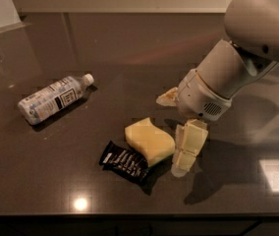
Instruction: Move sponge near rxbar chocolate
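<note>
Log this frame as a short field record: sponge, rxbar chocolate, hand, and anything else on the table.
sponge: lying on the table, not held
rxbar chocolate: flat, at the sponge's front-left edge, apparently touching it
hand: open, low, just right of the sponge; one finger beside it, the other behind it
bottle: on its side, off to the left, apart from both
task state: sponge looks placed near the bar
</note>
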